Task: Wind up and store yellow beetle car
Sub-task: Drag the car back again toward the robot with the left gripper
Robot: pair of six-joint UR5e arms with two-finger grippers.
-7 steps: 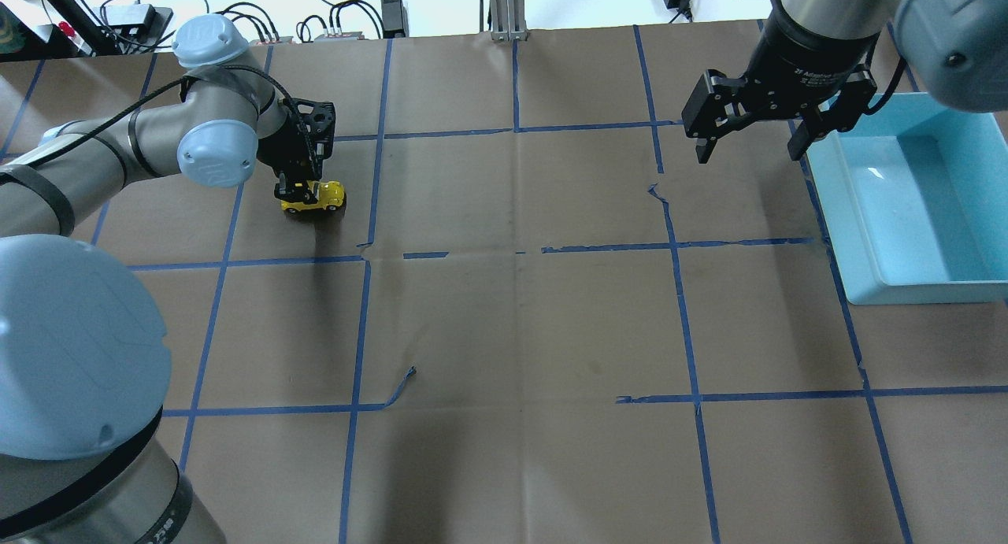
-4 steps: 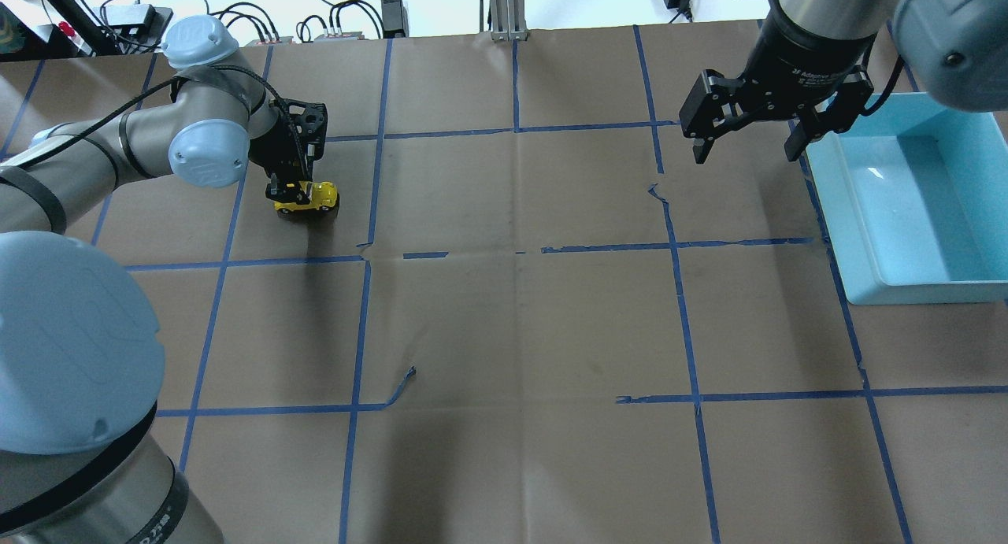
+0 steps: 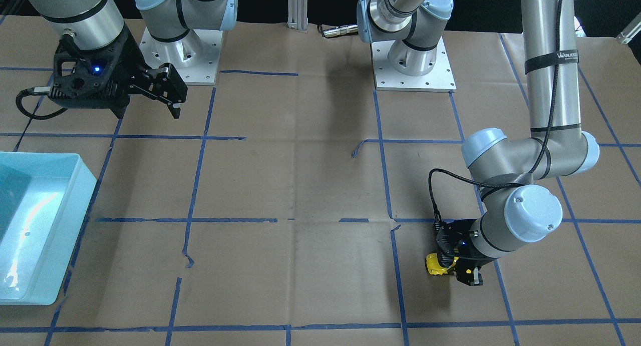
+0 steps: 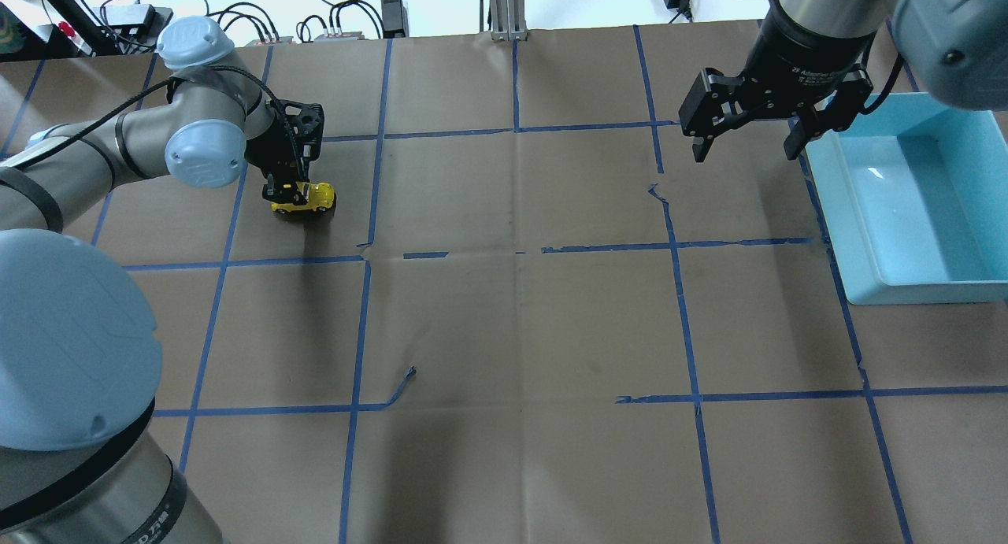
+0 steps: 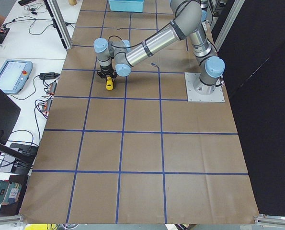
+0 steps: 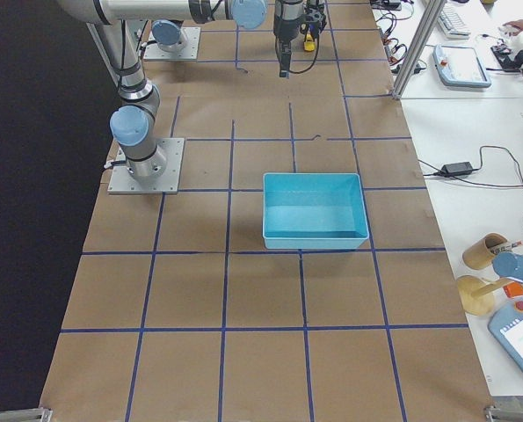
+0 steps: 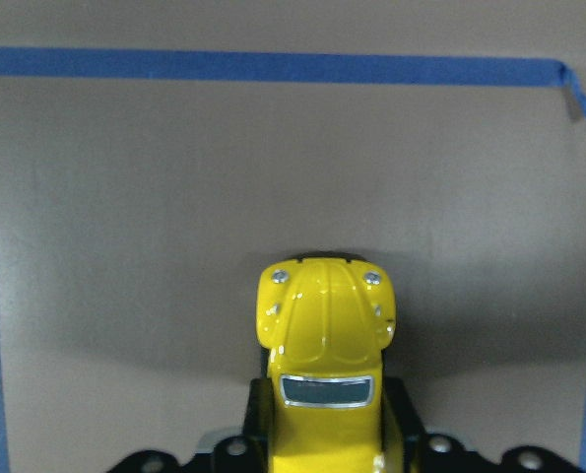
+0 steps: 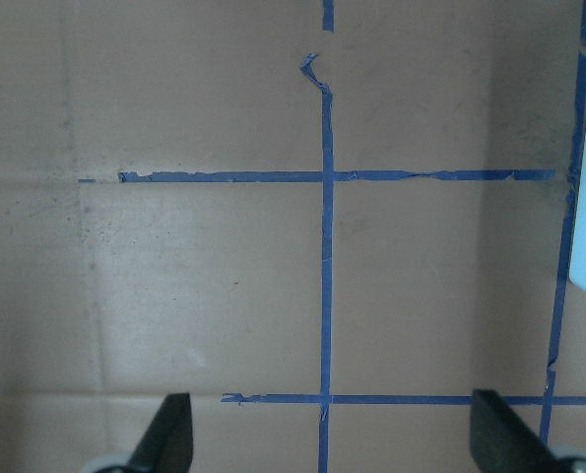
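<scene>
The yellow beetle car (image 4: 313, 197) sits low on the brown paper in the far left grid square, its nose toward the table's middle. My left gripper (image 4: 285, 190) is shut on its rear half from above. The car also shows in the front view (image 3: 433, 264), the left side view (image 5: 109, 85) and the left wrist view (image 7: 324, 335), nose away from the camera. My right gripper (image 4: 744, 149) is open and empty. It hovers above the paper just left of the light blue tray (image 4: 833, 205). Its fingertips (image 8: 172, 434) frame bare paper.
The blue tray (image 3: 82, 191) is empty and lies at the top view's right edge. Cables, power bricks and an aluminium post (image 4: 508, 9) line the far edge. Both arm bases (image 3: 413, 60) stand on the robot's side. A loose tape strip (image 4: 403, 385) curls up left of centre.
My left gripper has slid the car a little to the left, rear first, along the paper. My right gripper has barely moved.
</scene>
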